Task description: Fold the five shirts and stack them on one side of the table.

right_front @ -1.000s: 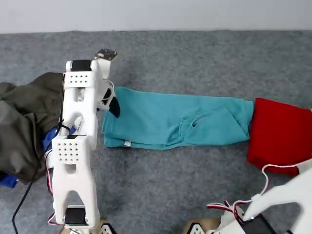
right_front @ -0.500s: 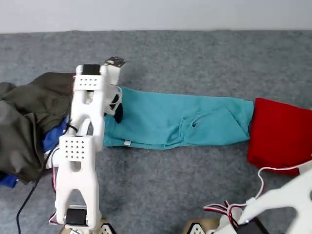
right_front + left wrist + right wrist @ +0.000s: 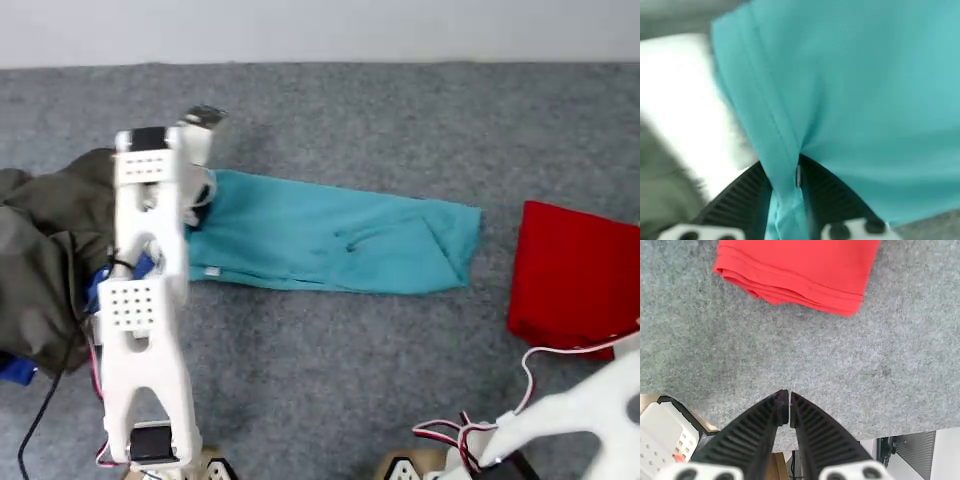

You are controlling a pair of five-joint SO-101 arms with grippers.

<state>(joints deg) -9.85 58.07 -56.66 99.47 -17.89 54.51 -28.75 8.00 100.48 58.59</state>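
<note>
I am pinching the left-end hem of the teal shirt (image 3: 330, 245) in the left gripper (image 3: 785, 170); its long axis is running right toward the folded red shirt (image 3: 570, 280), near the closed, empty right gripper (image 3: 789, 407).

The left arm (image 3: 145, 300) covers one end of the teal shirt (image 3: 330, 240). The red shirt (image 3: 570, 275) runs off the view's edge; olive cloth (image 3: 40, 250) buries most of a blue shirt (image 3: 97, 290).

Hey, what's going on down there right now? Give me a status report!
Left gripper shut on teal shirt edge. Right gripper shut, empty, apart from folded red shirt. Olive shirt heap beside left arm.
</note>
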